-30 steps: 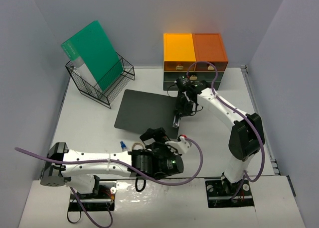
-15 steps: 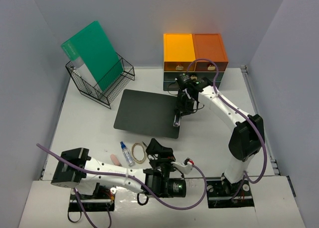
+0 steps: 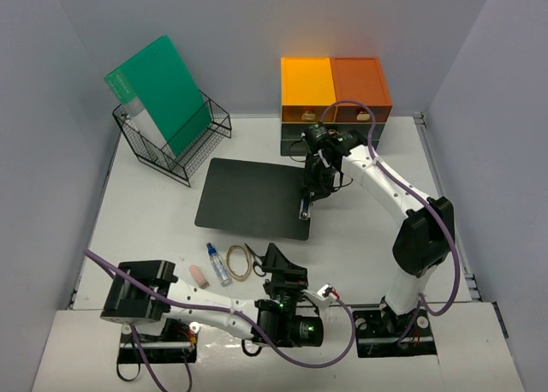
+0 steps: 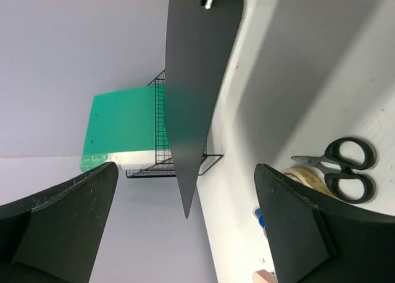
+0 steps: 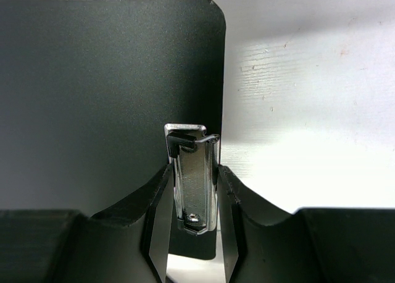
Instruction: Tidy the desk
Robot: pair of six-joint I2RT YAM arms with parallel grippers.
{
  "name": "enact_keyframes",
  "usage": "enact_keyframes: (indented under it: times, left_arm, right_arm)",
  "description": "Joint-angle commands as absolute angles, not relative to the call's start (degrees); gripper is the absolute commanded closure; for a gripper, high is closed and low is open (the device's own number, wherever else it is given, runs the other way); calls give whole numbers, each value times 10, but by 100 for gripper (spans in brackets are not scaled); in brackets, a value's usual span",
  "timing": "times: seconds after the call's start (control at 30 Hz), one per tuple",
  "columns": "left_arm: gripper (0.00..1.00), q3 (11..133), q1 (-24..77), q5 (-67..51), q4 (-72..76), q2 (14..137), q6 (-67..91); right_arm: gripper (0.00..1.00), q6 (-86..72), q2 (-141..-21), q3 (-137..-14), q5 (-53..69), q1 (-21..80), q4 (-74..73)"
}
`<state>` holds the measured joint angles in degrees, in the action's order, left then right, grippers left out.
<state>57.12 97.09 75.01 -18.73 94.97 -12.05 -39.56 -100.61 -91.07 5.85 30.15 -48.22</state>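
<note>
A black clipboard (image 3: pixel 248 195) is held up above the middle of the white desk (image 3: pixel 154 212). My right gripper (image 3: pixel 308 191) is shut on the clipboard's metal clip (image 3: pixel 304 205) at its right edge. In the right wrist view the chrome clip (image 5: pixel 194 178) is pinched between both fingers of the gripper (image 5: pixel 193 190), over the board (image 5: pixel 92 97). My left gripper (image 3: pixel 278 268) is open and empty near the desk's front edge. It (image 4: pixel 185 167) points toward the back, with the clipboard (image 4: pixel 197 60) just ahead of it.
Scissors (image 3: pixel 254 255), a tape ring (image 3: pixel 238 262), a blue-capped bottle (image 3: pixel 217 264) and a pink eraser (image 3: pixel 199 276) lie just left of the left gripper. A wire basket (image 3: pixel 184 148) holding a green folder (image 3: pixel 163 92) stands back left. An orange-topped drawer unit (image 3: pixel 336 88) stands at the back.
My left arm has drawn back toward the near edge, uncovering the scissors, tape, bottle and eraser. The right gripper keeps its hold on the clip; the clipboard has hardly moved.
</note>
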Motion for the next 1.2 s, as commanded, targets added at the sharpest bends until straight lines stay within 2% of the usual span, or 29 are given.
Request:
enact_keyframes:
  times: [0.0,0.27,0.47,0.53,0.67,1.07,1.17]
  left_arm:
    - [10,562,974,787,-52,969,-234]
    - [10,503,951,806,289,1026,-485]
    - [10,459,925,789,764,1115,-847]
    - [10,473,918,792,845,1141,-915]
    - [10,498,914,790,907,1170,-979]
    - [10,496,909,787,907,1117,-990]
    - [10,500,877,780,906,1114,-984]
  right_arm:
    - [100,-384,-991,-949,88,295,-512]
    - [100,-373,-991,-961,90,293,-535]
    - [100,-367,-991,-965,92,290,-543]
    - [100,-366,-990,-965,91,290,-544]
    - [100,-363,-987,-961,91,290,-545]
    - [100,-357,-979,-950,89,284,-547]
    - [100,-358,-977,-950,92,283,-547]
